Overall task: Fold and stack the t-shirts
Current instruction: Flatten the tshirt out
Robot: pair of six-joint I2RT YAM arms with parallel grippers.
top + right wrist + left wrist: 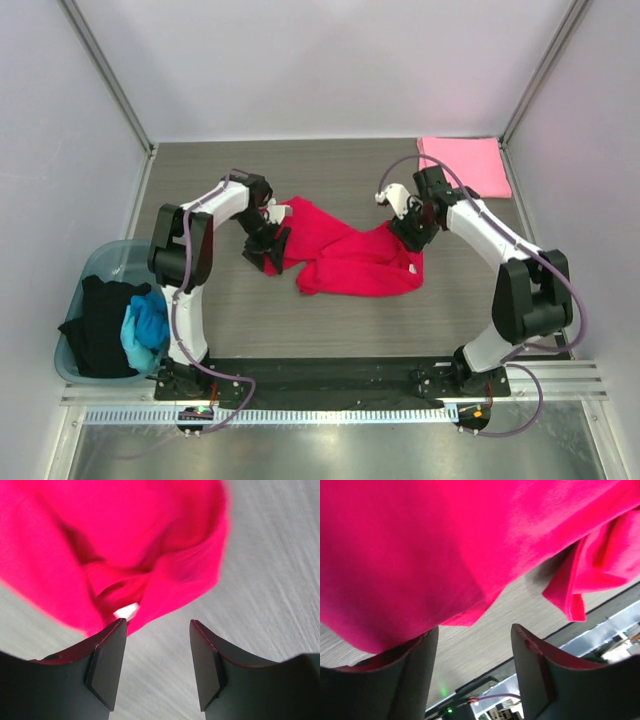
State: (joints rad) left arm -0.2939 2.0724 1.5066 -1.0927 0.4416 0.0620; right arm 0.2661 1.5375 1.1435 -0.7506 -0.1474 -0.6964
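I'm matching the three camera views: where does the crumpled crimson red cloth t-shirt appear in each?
Top external: the crimson red t-shirt lies crumpled near the centre.
Left wrist: it fills the upper frame.
Right wrist: upper left, bunched.
Shared landmark: the grey wood-grain tabletop beneath it.

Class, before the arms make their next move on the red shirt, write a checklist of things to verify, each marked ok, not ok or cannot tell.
1. Left gripper open: ok.
2. Right gripper open, nothing between its fingers: ok.
3. Red shirt spread flat: not ok, rumpled.
4. Pink shirt folded at the far right corner: ok.
5. Bin emptied: not ok, black shirt and blue shirt inside.
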